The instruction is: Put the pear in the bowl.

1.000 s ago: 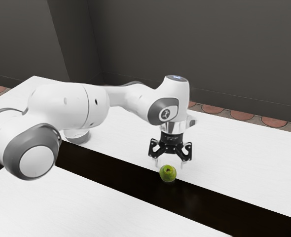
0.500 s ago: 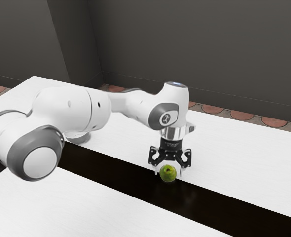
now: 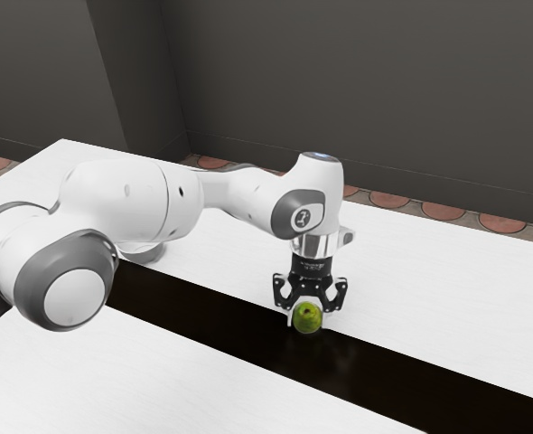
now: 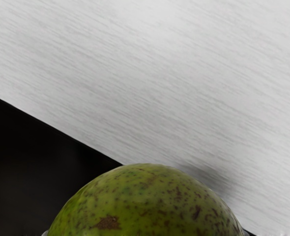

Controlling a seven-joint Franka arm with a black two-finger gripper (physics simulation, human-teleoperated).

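Observation:
My gripper (image 3: 307, 321) points straight down at the table, its two fingers pressed against opposite sides of the green pear (image 3: 308, 316). The pear sits low at the edge of the dark strip. In the wrist view the speckled pear (image 4: 147, 204) lies large under the hand, with slivers of the gripper (image 4: 145, 233) touching both its sides. A pale bowl (image 3: 145, 254) stands toward the exterior view's left, partly hidden behind the arm.
The white table (image 3: 456, 289) is crossed diagonally by a long black strip (image 3: 393, 373). Dark walls (image 3: 366, 90) rise beyond the table's far edge, above a floor of reddish round tiles (image 3: 443, 212).
My hand has come down around the pear, and the fingers have moved inward from a wide stance until they meet its sides. The pear and bowl have stayed in place.

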